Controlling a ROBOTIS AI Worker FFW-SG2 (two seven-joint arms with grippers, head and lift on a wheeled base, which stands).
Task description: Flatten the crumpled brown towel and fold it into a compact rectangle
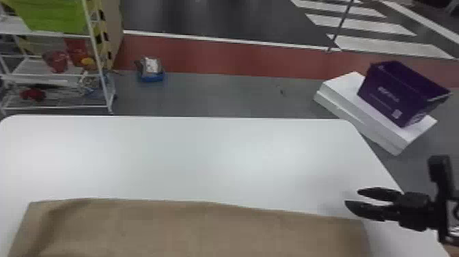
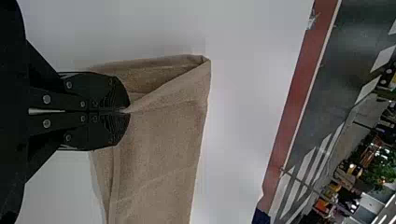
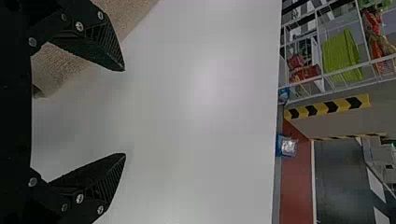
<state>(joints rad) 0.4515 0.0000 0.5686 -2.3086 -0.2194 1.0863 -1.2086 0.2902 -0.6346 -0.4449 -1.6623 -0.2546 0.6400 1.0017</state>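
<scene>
Left claw [image 2: 125, 111] is clenched on a pinch of the brown towel [image 1: 205, 229], as I see from its wrist. A little ridge of cloth runs out from the tips. Just past them, the cloth makes a pointy fold with a dark dip in it, and more of the towel spreads to both sides of the fingers.

The right claw [image 1: 353, 197] is let go, with nothing in it. From my head view, it is over the right side of the white tabletop [image 1: 205, 157], close to the towel's far right corner. The towel lies to its left and nearer to me. It is a wide, mostly flat piece, with soft bumps at its left end. From its own wrist, I see the right claw [image 3: 124, 112] with its two fingers spread wide, and the towel near one of them.

Farther off past the right claw, a purple box [image 1: 392, 99] sits on white slabs [image 1: 369, 126].
</scene>
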